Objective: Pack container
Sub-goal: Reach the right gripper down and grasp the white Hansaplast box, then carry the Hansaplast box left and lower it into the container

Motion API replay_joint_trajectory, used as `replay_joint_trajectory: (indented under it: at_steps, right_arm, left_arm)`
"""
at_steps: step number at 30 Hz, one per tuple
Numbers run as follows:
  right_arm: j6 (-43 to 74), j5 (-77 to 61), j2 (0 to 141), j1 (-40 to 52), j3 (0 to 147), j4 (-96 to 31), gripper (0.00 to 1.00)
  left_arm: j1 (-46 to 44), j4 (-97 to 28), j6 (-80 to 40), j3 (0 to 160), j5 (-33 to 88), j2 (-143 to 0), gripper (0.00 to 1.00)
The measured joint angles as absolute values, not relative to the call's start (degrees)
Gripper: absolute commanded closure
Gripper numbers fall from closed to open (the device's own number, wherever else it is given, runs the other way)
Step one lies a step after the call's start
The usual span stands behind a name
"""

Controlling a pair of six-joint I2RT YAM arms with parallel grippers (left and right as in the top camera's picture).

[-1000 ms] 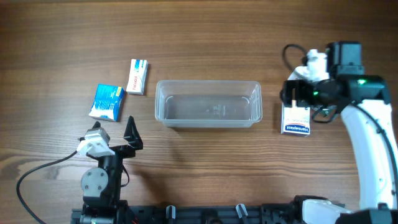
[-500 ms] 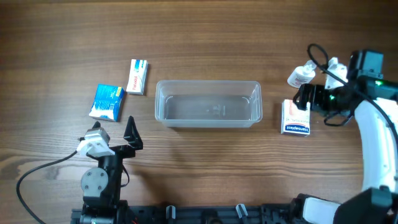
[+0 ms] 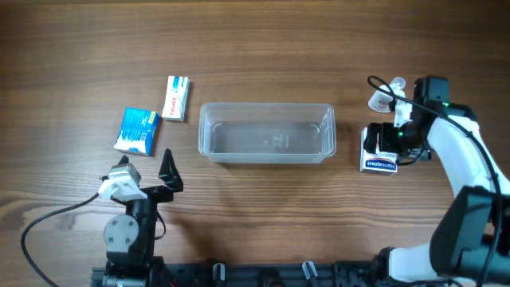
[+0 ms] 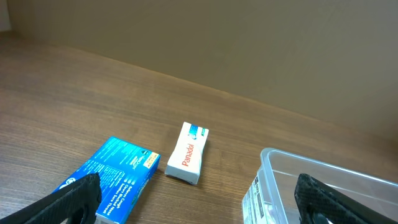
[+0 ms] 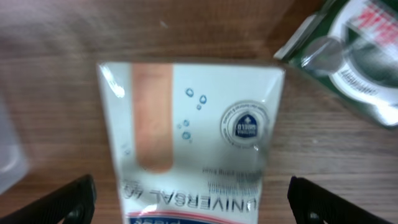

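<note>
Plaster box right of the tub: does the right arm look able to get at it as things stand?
Probably yes. The right gripper hovers right above the box, open wider than the box is across. Nothing lies on the box; the small bottle sits off one corner.

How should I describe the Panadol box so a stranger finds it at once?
Start at the big clear container. Two small boxes lie to its left; the Panadol box is the narrow white one with red lettering, not the wider blue box.
</note>
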State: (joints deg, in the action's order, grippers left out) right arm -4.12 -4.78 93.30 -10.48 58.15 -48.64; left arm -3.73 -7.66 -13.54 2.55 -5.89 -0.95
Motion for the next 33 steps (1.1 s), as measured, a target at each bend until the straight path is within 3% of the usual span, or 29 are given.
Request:
replay_joint_trajectory:
  at_steps: [6, 10, 17, 27, 33]
  right_arm:
    - [-3.88, -4.47, 100.55, -10.48, 56.64, -45.58, 0.00]
    - [-2.87, -3.42, 102.00, -10.28, 57.14, -44.88, 0.07]
    - [-1.61, -1.85, 102.48, -9.56, 57.52, -44.60, 0.30]
    - [-0.03, -2.68, 103.07, -4.29, 61.01, -50.48, 0.30]
    - [1.78, -3.38, 100.82, 2.11, 73.67, -60.42, 0.31]
  left_arm:
    - [-3.73, -7.66, -13.54, 2.55, -5.89, -0.95, 0.00]
    - [-3.73, -7.66, -13.54, 2.55, -5.89, -0.95, 0.00]
    - [-3.73, -7.66, -13.54, 2.55, -5.89, -0.95, 0.00]
    - [-3.73, -7.66, -13.54, 2.55, -5.89, -0.95, 0.00]
    - [-3.68, -7.66, -13.54, 2.55, -5.89, -0.95, 0.00]
